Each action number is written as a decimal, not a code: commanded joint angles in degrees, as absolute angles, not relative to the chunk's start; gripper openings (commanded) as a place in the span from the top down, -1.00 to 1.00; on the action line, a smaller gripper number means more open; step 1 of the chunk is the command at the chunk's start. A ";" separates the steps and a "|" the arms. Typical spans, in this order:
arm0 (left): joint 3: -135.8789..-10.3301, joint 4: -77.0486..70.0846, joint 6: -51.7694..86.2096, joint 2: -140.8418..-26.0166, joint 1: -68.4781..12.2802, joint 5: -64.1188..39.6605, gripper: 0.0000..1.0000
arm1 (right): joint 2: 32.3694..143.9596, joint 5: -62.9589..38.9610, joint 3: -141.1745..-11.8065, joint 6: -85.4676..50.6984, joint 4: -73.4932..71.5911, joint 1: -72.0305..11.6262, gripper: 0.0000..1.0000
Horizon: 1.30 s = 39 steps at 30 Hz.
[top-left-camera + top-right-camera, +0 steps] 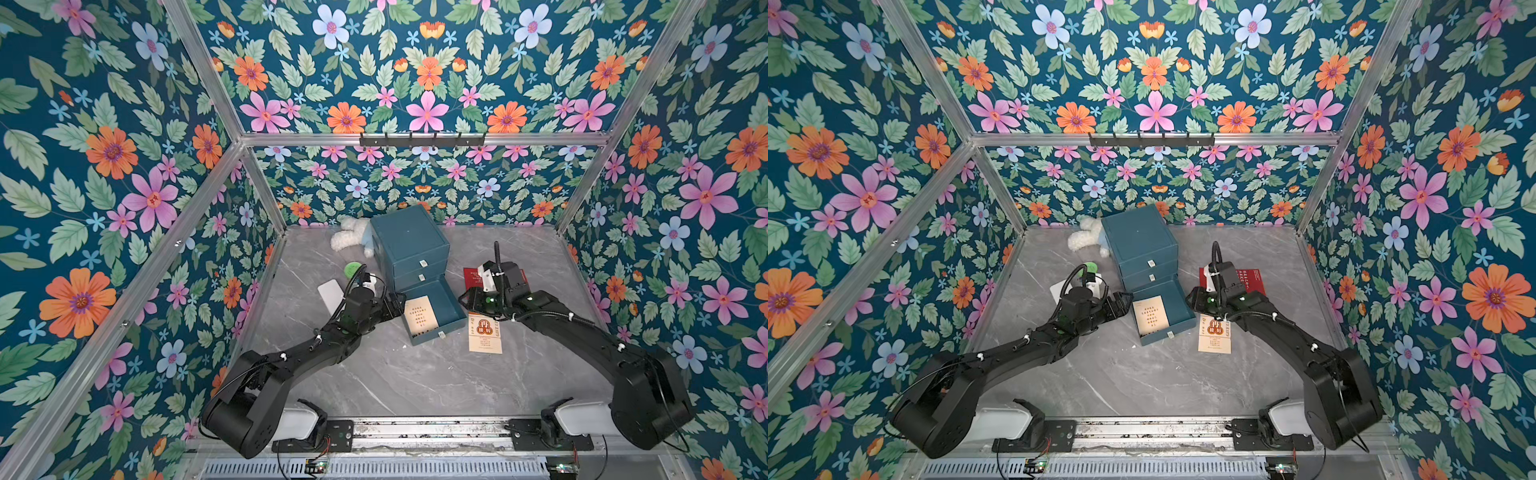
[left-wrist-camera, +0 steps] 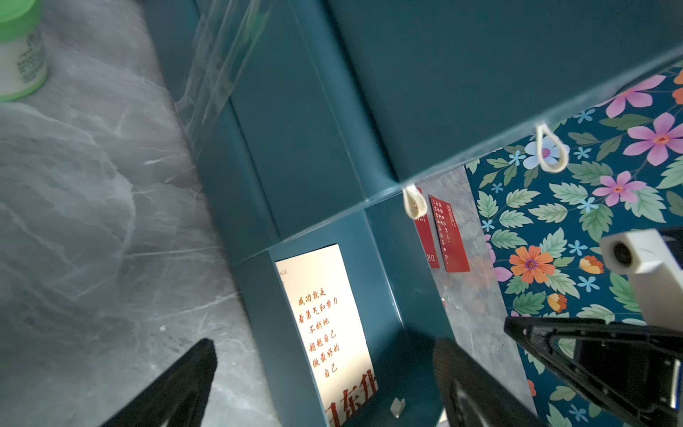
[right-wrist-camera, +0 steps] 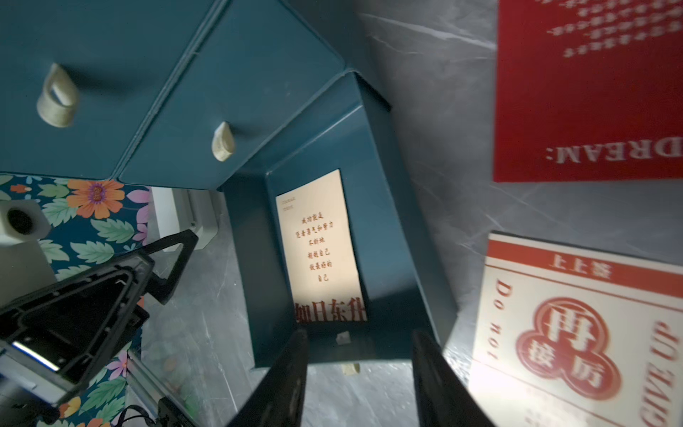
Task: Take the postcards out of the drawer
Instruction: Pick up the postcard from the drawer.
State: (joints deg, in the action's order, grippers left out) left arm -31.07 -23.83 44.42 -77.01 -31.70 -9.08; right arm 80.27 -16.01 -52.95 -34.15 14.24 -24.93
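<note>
Cream rectangular postcard (image 1: 417,318) lies flat in open teal drawer (image 1: 442,301). Left gripper (image 2: 323,344) spread wide; right gripper (image 3: 359,334) parted, both empty.

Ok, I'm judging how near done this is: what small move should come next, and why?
Probably lower the part-open right gripper into the drawer and close on the cream card lying on its floor. It is the only card inside; the red cards and a second cream card lie on the table beside the drawer.
</note>
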 commanded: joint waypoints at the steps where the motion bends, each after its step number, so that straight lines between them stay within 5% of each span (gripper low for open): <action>1: -30.47 -25.21 44.99 -76.76 -31.67 -9.35 -0.90 | 85.12 -16.81 -56.13 -34.80 11.23 -27.53 0.03; 13: -27.47 -27.92 45.88 -76.70 -31.73 -12.52 -0.88 | 104.99 -15.75 -69.67 -34.11 15.42 -33.05 0.03; 24: -26.63 -32.77 45.00 -80.09 -31.63 -17.64 -0.85 | 111.40 -8.25 -74.10 -32.30 22.01 -34.87 0.03; 39: -27.05 -33.14 45.60 -81.91 -31.64 -18.01 -0.86 | 113.26 -20.50 -70.28 -37.71 9.28 -35.24 0.02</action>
State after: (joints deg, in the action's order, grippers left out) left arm -26.94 -31.64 45.87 -81.82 -31.70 -17.87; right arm 112.99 -15.94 -71.37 -35.07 11.70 -34.98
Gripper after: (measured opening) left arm 0.931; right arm 0.490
